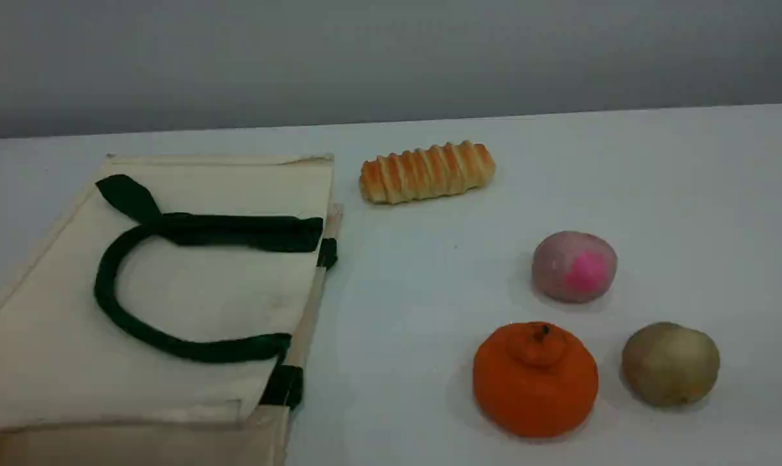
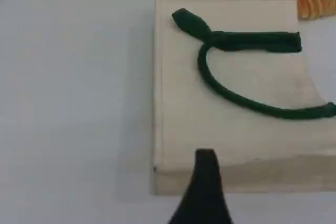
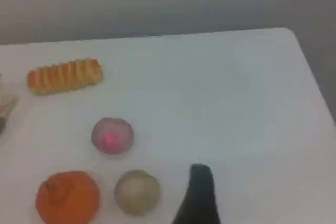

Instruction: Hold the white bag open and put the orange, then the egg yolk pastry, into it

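The white bag [image 1: 54, 336] lies flat at the table's left, its dark green handle [image 1: 116, 310] looped on top and its rim facing right. The orange [image 1: 535, 382] sits front right, with the tan potato just to its right. No arm shows in the scene view. In the left wrist view one dark fingertip [image 2: 206, 174] hovers over the bag's [image 2: 184, 108] near edge, holding nothing. In the right wrist view one fingertip [image 3: 199, 187] hangs just right of the potato and the orange [image 3: 67, 198], also with nothing in it.
A long golden striped bread roll [image 1: 426, 172] lies to the right of the bag's far right corner. A pinkish ball with a bright pink spot [image 1: 573, 266] sits behind the orange. The table's far edge meets a grey wall, and its right edge shows in the right wrist view.
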